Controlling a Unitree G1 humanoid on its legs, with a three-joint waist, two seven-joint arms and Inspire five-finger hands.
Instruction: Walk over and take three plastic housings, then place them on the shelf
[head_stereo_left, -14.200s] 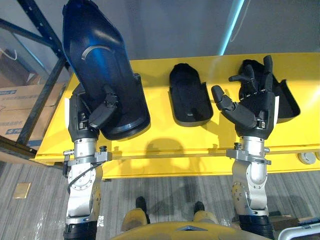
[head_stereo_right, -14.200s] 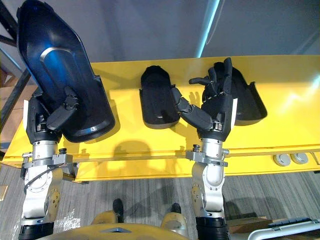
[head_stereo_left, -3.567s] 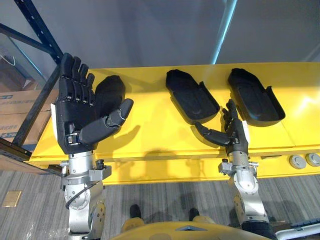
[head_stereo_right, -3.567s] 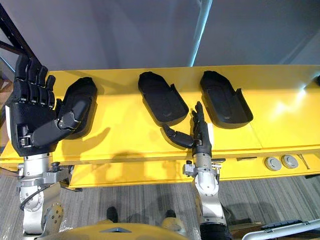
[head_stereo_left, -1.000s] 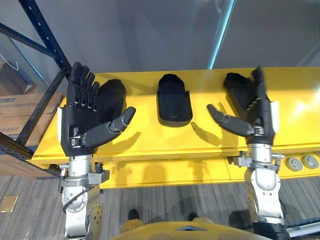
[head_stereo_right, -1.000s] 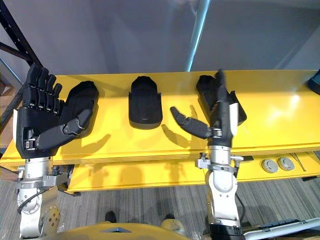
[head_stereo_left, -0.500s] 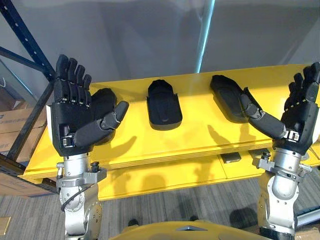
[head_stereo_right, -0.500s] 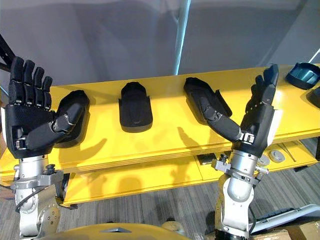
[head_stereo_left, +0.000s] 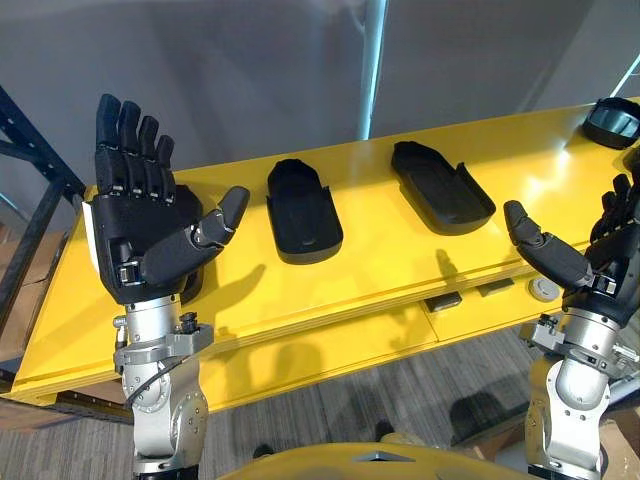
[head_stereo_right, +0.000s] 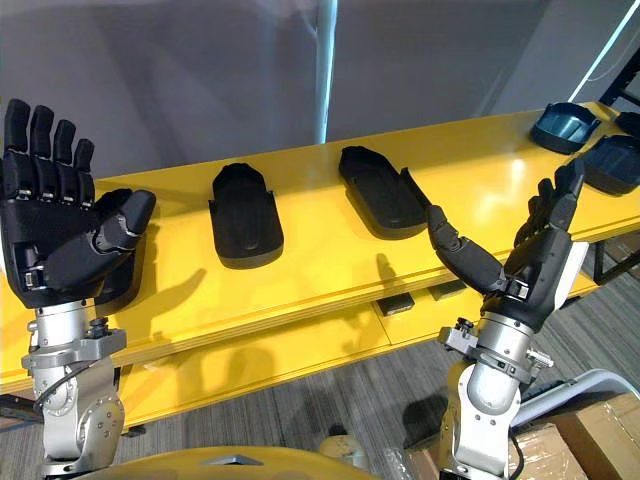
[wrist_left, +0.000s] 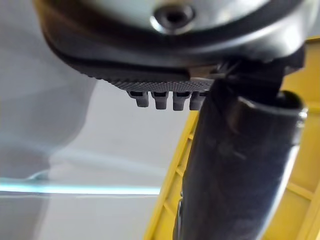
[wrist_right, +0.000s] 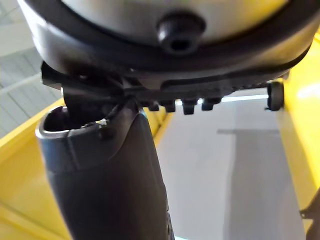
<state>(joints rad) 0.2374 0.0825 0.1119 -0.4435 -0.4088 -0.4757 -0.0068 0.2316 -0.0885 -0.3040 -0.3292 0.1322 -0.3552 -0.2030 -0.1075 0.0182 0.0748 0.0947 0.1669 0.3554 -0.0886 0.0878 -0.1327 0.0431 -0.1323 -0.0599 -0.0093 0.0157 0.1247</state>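
You see matt, smooth black plastic on the centre housing (head_stereo_left: 303, 215) and the right housing (head_stereo_left: 440, 188). The shelf (head_stereo_left: 380, 250) has a glossy yellow top that mirrors the light. Your left hand (head_stereo_left: 135, 235) and right hand (head_stereo_right: 542, 270) look like matt dark plastic on silvery metal wrists.

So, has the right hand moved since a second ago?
Yes. The right hand now hovers off the yellow shelf's front edge, back and rightward from the housing it had covered.
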